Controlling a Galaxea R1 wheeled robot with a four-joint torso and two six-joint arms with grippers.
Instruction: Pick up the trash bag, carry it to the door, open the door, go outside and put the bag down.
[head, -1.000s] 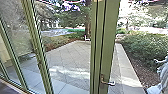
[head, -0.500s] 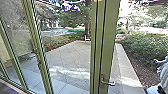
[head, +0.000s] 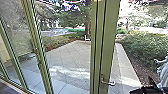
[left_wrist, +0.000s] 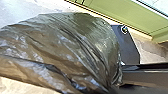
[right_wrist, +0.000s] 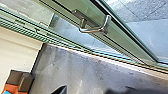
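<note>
To the right of the door handle (head: 108, 82), a dark, blurred shape (head: 147, 89) is cut off below; farther right, a pale form (head: 163, 72) is cropped. The trash bag (left_wrist: 62, 50) is cut off in the left wrist view.

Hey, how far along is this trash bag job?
Apparently done: the trash bag is picked up, bulging close in the left wrist view. Under way: the door looks ajar, angled from the sill. Left: going out onto the paving and setting the bag down.
</note>
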